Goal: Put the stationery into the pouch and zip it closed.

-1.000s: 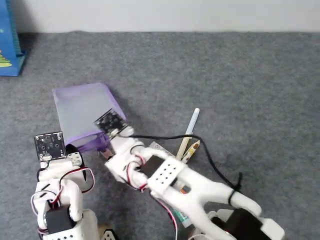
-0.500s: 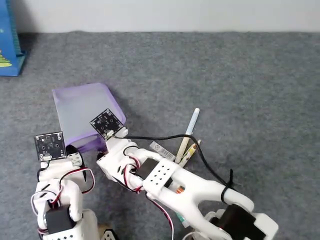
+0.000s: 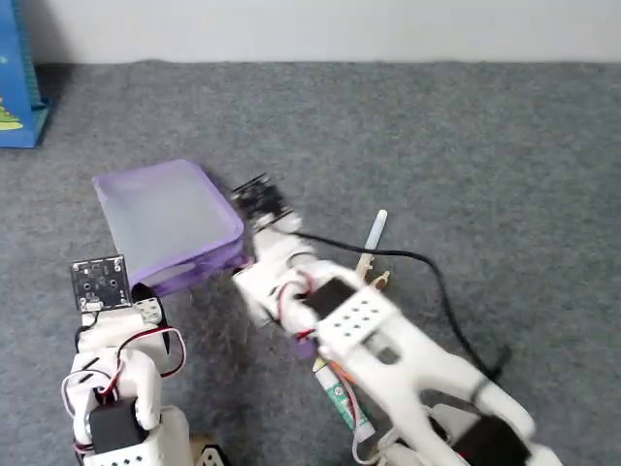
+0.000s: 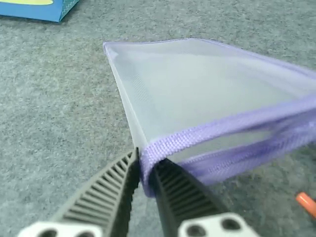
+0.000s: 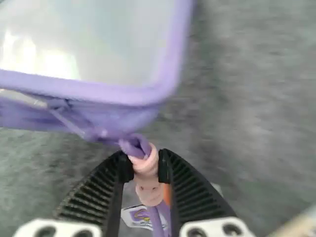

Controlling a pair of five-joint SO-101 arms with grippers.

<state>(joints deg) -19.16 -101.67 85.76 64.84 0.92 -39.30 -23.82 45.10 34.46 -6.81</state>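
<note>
Carpet (image 3: 466, 146), grey and short-piled, covers the whole work surface, and at its far left edge a blue box (image 3: 15, 87) stands against the wall. Near the front left corner sits the left arm (image 3: 112, 388), and its wrist view shows the left gripper (image 4: 143, 183) with its ribbed jaws pinched together on the near left corner of the pouch (image 4: 207, 98), right on the purple fabric edge where the band folds over. The pouch (image 3: 165, 218) is a frosted, translucent sleeve with purple trim, lying on the carpet just beyond that arm with its long purple edge facing the robot and slightly raised between the two grippers. At the pouch's right end, the right gripper (image 5: 145, 170) has its jaws closed on the zipper pull (image 5: 146, 173), a pale pink tab on a purple cord that hangs from the corner of the pouch (image 5: 89, 44). To the right of the pouch the stationery lies on the carpet outside it: a white pen (image 3: 375, 231) pointing away from the robot, pencils (image 3: 376, 282) just beside its near end, and a marker (image 3: 342, 403) with a green label partly under the right arm. A black cable (image 3: 427, 262) runs across the white pen.
</note>
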